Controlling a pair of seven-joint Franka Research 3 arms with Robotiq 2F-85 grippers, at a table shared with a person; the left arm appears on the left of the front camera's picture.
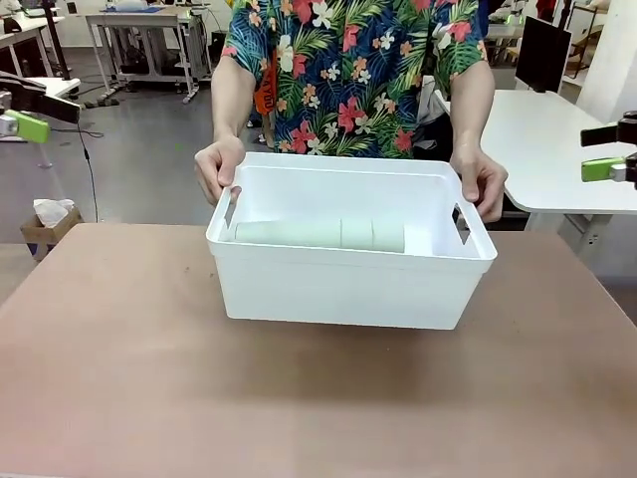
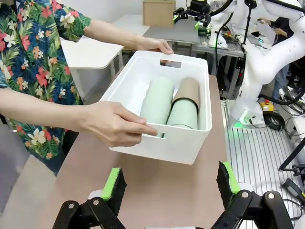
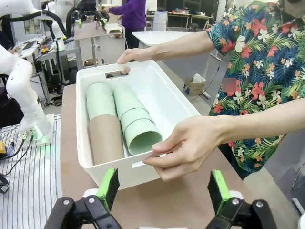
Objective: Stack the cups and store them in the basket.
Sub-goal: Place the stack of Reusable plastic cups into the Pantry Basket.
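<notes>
left gripper (image 2: 169, 188): jaws apart, nothing between the green pads; hangs back from the basket, level with its near end wall.
right gripper (image 3: 163, 190): jaws spread wide, empty; likewise held off from the opposite end wall.
risk, hands: the person's hands (image 2: 113, 125) grip both handle slots, right in front of each gripper. Any advance by either arm now probably meets fingers before plastic.
risk, basket: the person seems to be lifting or shifting it; if it tips, the stacks lying loose inside could roll or slide apart.
risk, stacks: they lie on their sides, unrestrained, so a knock to a wall would likely shift them.
basket (image 1: 348, 284): white bin above the brown table (image 1: 129, 378), ahead of and between both grippers, held at each end.
contents: green cups (image 3: 136, 126) nested in a row along the floor, open mouth toward the right gripper; beside it a second row with the tan-brown cup (image 3: 106, 139) over a green one.
task state: looks complete, cups stacked and stored.
</notes>
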